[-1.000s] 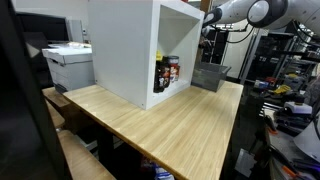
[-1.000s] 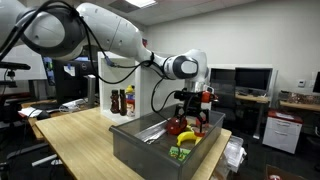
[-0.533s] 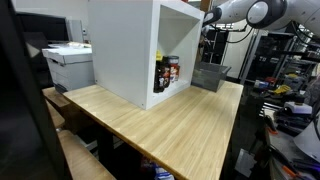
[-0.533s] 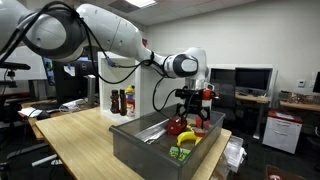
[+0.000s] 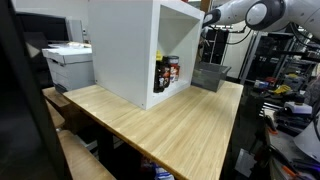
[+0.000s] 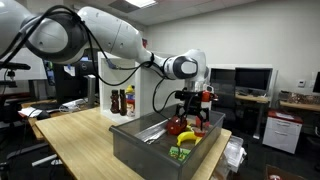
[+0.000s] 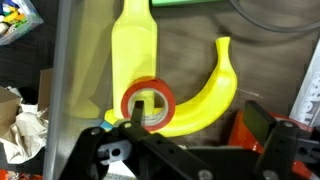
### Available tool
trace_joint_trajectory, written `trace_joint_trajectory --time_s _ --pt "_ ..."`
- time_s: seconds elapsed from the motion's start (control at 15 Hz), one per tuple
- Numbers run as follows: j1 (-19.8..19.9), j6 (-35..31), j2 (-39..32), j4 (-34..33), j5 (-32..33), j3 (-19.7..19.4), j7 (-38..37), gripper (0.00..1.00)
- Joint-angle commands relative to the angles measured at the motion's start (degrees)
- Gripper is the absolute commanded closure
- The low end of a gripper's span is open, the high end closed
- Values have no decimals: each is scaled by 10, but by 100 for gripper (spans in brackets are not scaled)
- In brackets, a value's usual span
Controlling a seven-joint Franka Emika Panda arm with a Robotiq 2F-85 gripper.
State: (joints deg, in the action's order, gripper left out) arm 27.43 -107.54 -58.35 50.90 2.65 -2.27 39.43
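Yellow bottle (image 7: 133, 55) beside banana (image 7: 208, 92) in bin (image 6: 140, 152)

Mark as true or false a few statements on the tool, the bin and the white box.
The tool hangs open over the bin. True.
A banana lies in the bin beside a yellow bottle. True.
The tool grips the banana. False: it holds nothing.
The bottles stand on top of the white box. False: they stand inside it.
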Motion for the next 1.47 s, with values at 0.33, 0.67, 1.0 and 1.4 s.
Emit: trace_joint_trajectory --time_s 0.33,0.67,1.0,1.4 --pt "4 11 -24 -29 -2 4 14 0" --pt "2 15 -31 -40 -1 4 14 25" --pt "2 15 -35 -46 0 5 17 48" --pt "6 16 -36 -48 -5 7 15 82"
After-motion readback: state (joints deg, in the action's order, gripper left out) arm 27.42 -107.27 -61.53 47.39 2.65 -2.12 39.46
